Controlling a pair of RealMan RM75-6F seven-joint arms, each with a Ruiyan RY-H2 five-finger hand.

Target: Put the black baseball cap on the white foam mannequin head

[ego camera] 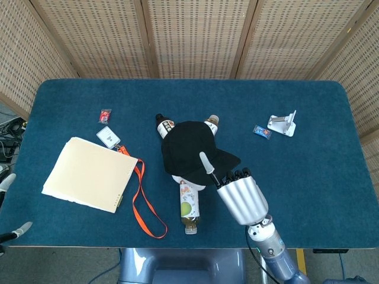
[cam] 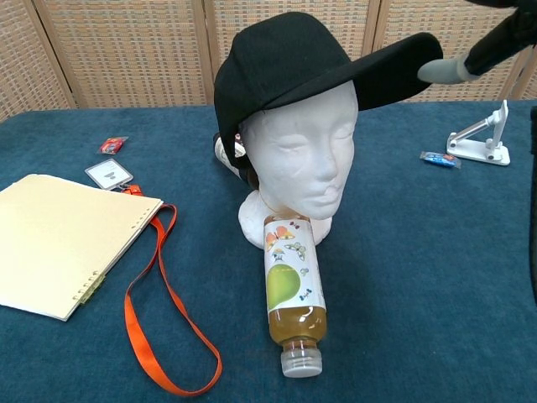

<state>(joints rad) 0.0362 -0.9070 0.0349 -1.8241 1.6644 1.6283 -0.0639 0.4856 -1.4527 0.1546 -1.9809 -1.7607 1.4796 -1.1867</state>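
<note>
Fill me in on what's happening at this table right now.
The black baseball cap already sits on the white foam mannequin head, brim to the side. The right hand is at the brim, one fingertip touching its edge; whether it actually pinches the brim is not clear. The left hand barely shows at the table's left edge, holding nothing visible. A tea bottle lies on its side at the head's base, beside a notebook and an orange lanyard.

I'm looking down on a table covered in dark blue felt, its corners rounded. Behind it stand folding screens of woven cane set in pale wooden frames. Grey floor and some cables show at the left edge. Light is even, shadows soft.
</note>
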